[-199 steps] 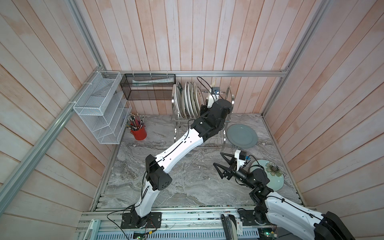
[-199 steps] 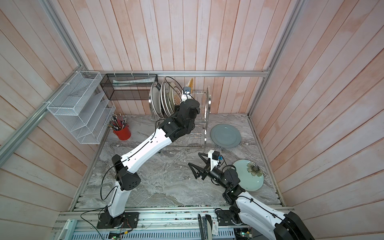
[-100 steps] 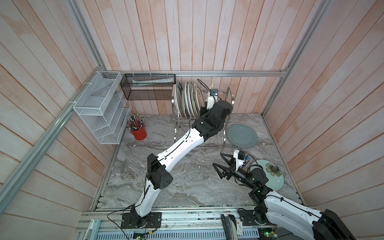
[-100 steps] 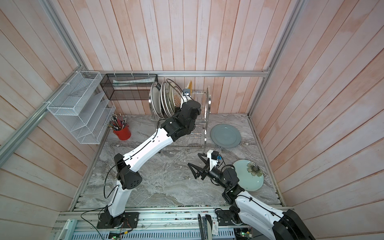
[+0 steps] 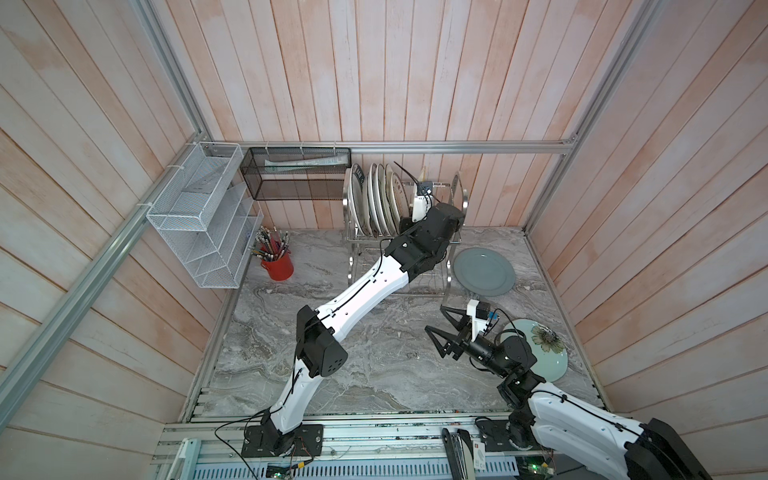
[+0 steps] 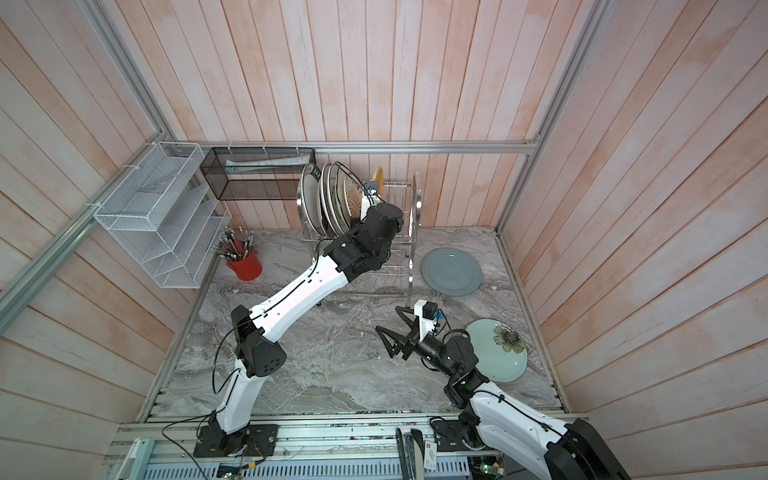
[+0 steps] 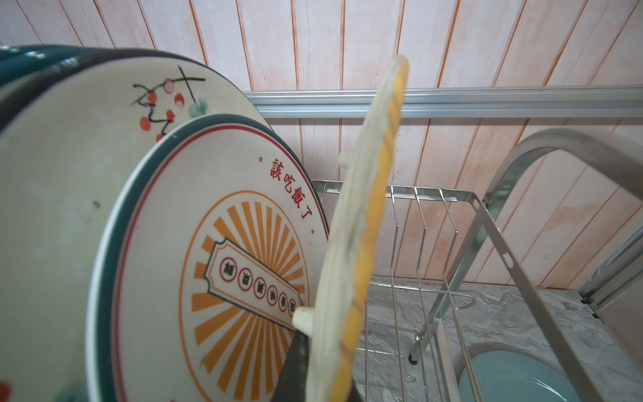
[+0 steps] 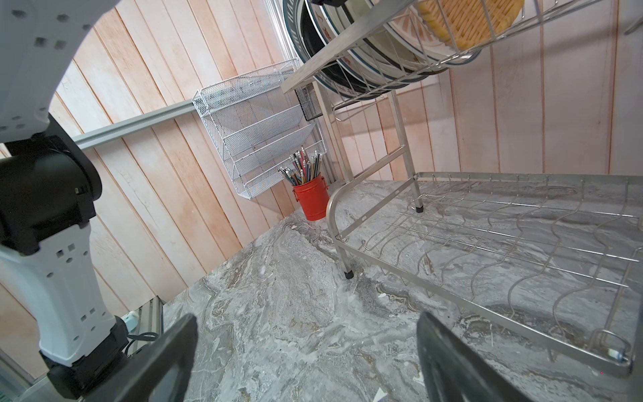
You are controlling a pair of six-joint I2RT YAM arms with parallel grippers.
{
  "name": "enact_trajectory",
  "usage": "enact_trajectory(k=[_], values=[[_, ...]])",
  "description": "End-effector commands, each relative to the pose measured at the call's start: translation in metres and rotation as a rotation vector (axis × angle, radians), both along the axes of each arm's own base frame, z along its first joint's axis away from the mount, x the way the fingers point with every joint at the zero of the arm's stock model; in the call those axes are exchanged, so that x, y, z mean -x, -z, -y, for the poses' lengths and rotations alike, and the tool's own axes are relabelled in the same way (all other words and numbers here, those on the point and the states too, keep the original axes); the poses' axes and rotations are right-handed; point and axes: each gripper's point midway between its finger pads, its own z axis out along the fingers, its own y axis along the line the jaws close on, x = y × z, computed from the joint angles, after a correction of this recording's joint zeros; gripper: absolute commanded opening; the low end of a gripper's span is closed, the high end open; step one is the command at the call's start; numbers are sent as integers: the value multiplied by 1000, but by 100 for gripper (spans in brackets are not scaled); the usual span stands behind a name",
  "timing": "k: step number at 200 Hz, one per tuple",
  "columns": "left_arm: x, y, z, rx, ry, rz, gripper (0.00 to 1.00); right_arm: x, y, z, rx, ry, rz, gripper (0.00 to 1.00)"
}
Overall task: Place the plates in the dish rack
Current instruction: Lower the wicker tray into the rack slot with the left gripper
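The dish rack [image 5: 457, 195] [image 6: 415, 199] stands at the back wall, with several plates [image 5: 378, 199] upright in its top tier. My left gripper [image 7: 323, 334] is shut on the yellow woven plate [image 7: 362, 243] [image 6: 378, 174]. It holds the plate on edge just right of the sunburst plate [image 7: 208, 278]. In the right wrist view, the yellow woven plate's [image 8: 466, 17] lower edge is down among the top tier's wires. A grey-blue plate [image 5: 484, 271] and a pale teal flowered plate [image 5: 540, 349] lie flat on the table. My right gripper [image 5: 440, 336] [image 8: 306, 334] hovers open and holds nothing.
A red pot of pens [image 5: 277, 264] stands left of the rack. A white mesh organiser [image 5: 199, 216] and a black mesh basket [image 5: 297, 174] hang on the walls. The rack's lower tier [image 8: 522, 222] holds nothing. My right arm partly covers the teal plate.
The left arm's elbow has shifted slightly right while its gripper stays at the rack with the yellow plate. The right gripper has stayed about where it was.
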Motion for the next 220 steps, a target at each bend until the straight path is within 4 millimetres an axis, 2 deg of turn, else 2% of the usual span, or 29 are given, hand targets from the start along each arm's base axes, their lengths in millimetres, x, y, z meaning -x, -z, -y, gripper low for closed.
enact_trajectory(k=[1, 49, 72, 130, 220], values=[[-3, -9, -13, 75, -46, 32, 0, 0, -9, -2, -23, -6, 14, 98], [16, -41, -25, 146, -56, 113, 0, 0, -9, -1, -23, -4, 15, 98], [22, -49, -26, 143, -65, 133, 0, 0, -9, -2, -23, -5, 14, 98], [22, -45, -21, 127, -67, 129, 0, 0, -7, -2, -18, -6, 9, 98], [9, -22, -16, 108, -66, 76, 0, 0, -9, -2, -22, -5, 13, 98]])
